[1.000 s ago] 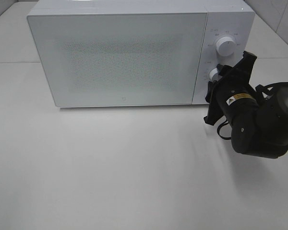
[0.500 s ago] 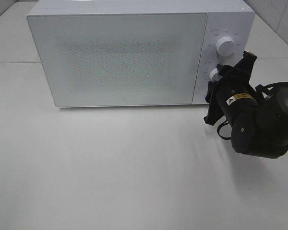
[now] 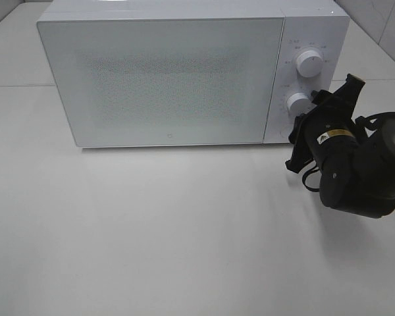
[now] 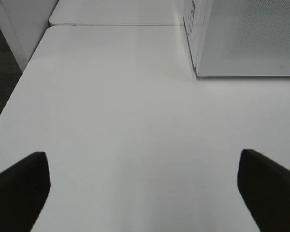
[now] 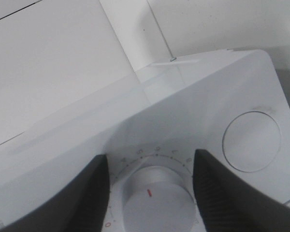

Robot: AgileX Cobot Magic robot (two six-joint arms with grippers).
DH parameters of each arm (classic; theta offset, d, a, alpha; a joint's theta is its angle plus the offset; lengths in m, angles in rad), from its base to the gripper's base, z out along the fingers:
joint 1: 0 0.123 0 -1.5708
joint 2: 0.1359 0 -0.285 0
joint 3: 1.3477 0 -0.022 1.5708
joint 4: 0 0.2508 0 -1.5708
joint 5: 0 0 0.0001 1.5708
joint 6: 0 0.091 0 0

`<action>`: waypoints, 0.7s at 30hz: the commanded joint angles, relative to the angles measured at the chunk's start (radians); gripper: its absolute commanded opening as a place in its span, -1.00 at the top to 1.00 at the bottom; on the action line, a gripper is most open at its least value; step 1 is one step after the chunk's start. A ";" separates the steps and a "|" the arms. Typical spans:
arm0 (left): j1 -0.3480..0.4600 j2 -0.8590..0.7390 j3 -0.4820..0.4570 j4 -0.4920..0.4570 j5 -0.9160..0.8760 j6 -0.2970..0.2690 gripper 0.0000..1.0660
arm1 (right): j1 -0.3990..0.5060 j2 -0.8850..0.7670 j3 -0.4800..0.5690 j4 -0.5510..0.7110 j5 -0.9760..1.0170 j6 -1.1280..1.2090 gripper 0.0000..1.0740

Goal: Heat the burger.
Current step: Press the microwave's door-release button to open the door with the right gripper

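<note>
The burger is out of view. The white microwave [image 3: 171, 79] stands at the back of the table with its door shut, and nothing shows through the dotted window. My right gripper [image 3: 322, 108] hovers just in front of the lower dial [image 3: 297, 103] on the control panel. In the right wrist view its two dark fingers [image 5: 94, 193] stand on either side of that dial [image 5: 152, 200], open, with a gap on each side. My left gripper [image 4: 145, 193] is open wide above bare table, holding nothing, with the microwave's corner [image 4: 198, 53] ahead of it.
A second, upper dial [image 3: 309, 62] sits above the lower one. The white table [image 3: 151, 230] stretches in front of the microwave. The table's edge [image 4: 19, 82] and a dark floor show in the left wrist view.
My right gripper has drawn back a little from the lower dial, toward the right, and its jaws have widened slightly. The left gripper has not moved.
</note>
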 commanded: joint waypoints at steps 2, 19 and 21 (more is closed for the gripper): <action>0.002 -0.017 0.002 0.003 -0.002 -0.005 -0.89 | -0.008 0.000 0.002 -0.022 -0.087 0.049 -0.19; 0.002 -0.017 0.002 0.003 -0.002 -0.005 -0.89 | -0.006 -0.076 0.102 -0.027 -0.087 0.095 -0.31; 0.002 -0.017 0.002 0.003 -0.002 -0.005 -0.89 | -0.006 -0.106 0.137 -0.027 -0.087 0.089 -0.31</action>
